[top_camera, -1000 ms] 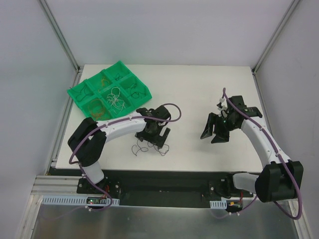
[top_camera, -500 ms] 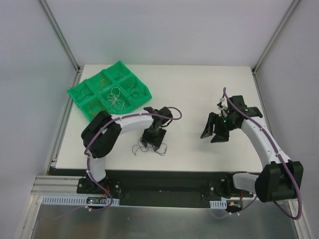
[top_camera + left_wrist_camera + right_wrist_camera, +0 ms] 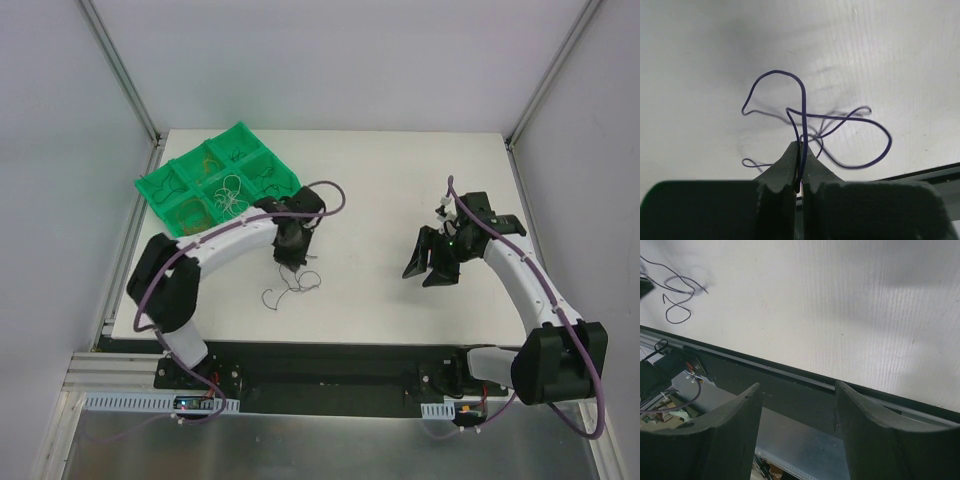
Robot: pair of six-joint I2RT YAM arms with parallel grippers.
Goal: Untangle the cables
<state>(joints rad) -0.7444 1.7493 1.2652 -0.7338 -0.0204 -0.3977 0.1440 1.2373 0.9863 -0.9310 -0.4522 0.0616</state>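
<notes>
My left jaws have lifted and drawn back toward the green tray point(image 3: 150, 188), clenched on one dark cable point(image 3: 804, 116) that now dangles over the counter point(image 3: 380, 180). My right jaws stay released and unmoved, well apart.

A white bench point(image 3: 390, 180) stands between pale grey walls point(image 3: 330, 60) edged with metal posts point(image 3: 120, 70); shiny sheet metal point(image 3: 330, 452) lies below it.

Tray point(image 3: 150, 188) back-left on table point(image 3: 400, 190), cables point(image 3: 804, 120) seemingly hanging before it, right fingers point(image 3: 416, 262) well right.
</notes>
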